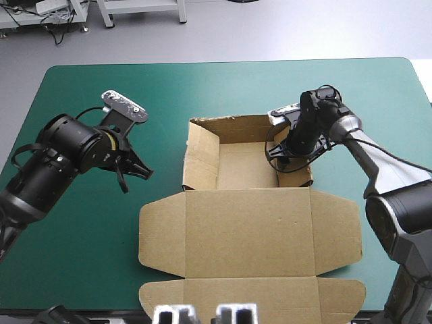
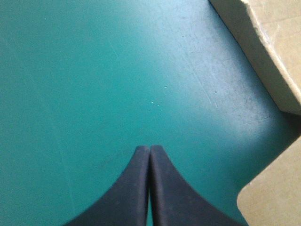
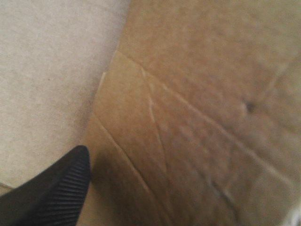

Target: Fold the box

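Teal-green cover point(image 1: 88, 94) bore the box point(image 1: 250, 229) at frame centre: walls were raised, lid flat, tucking not yet done, I judged; left gripper point(image 2: 149, 150) clenched empty, right gripper point(image 1: 282, 156) spread inside.

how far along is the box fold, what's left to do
Done: the box has its left wall and far wall raised into a tray. In hand: the right tool is down inside the tray at its right side, apparently working that wall; the left tool is shut on nothing over the teal-green cover beside the box. Left: the lid lies flat toward the near edge.
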Robot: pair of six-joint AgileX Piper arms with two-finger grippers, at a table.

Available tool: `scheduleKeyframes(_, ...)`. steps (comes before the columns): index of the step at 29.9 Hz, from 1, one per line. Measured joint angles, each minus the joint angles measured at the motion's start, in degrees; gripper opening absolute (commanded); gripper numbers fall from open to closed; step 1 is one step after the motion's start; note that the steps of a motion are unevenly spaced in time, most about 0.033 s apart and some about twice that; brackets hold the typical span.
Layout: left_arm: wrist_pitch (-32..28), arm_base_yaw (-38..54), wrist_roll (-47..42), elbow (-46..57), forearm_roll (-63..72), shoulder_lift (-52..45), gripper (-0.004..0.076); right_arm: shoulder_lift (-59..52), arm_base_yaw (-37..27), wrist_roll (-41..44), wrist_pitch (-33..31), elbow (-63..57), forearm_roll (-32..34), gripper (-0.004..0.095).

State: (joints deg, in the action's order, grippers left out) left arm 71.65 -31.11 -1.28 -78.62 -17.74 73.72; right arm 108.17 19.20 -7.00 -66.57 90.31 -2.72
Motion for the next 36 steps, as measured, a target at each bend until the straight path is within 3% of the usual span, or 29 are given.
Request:
scheduleKeyframes(4,0.12,0.00,-0.11,2.19,-0.34,-3.35,-0.0008,1.00,-0.13,-2.00,1.18,0.00,0.47,-0.0019)
scheduleKeyframes(10,0.12,0.00,-1.23,4.96,0.03,-4.88,-0.0008,1.35,0.09,-2.95,2.59,1.24,1.94,-0.0018)
scheduleKeyframes(17,-0.35,0.00,0.18,14.12,4.61,-4.88,-0.0008,1.37,-1.97,-4.75,2.40,5.83,11.04,-0.0018)
scheduleKeyframes(23,-0.51,0.00,-2.50,19.56,2.21,-4.88,-0.0008,1.37,-10.58,-5.62,3.09,11.44,12.57,-0.0018)
scheduleKeyframes(36,-0.73,0.00,-3.51,20.20,0.35,-8.91,-0.0008,3.21,-31.78,-5.77,8.17,13.69,13.20,-0.0018)
